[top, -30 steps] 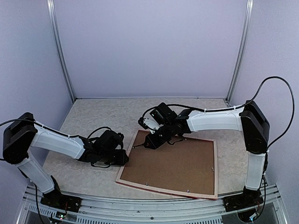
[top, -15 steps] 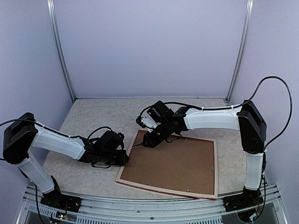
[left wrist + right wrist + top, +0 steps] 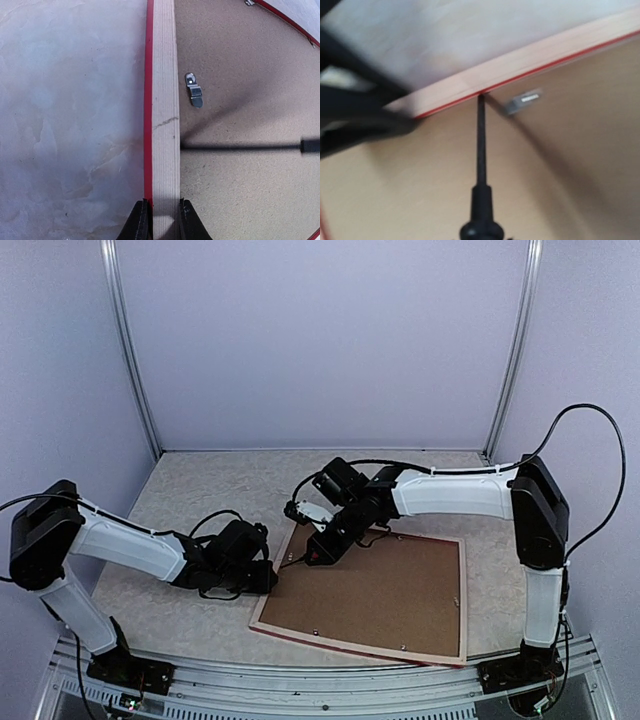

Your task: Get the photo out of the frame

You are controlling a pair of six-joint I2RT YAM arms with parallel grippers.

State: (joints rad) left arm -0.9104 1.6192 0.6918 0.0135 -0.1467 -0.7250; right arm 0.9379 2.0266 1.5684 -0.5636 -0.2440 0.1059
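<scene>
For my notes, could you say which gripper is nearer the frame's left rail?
Left. The left gripper clamps the frame rail; the right gripper hovers over the backing, only its screwdriver reaching it.

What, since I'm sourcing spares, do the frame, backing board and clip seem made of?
The frame: pale unfinished-looking wood, faint grain, red painted edge. The backing board: brown, matte, speckled, probably fibreboard. The clip: small, grey, shiny, likely metal.
</scene>
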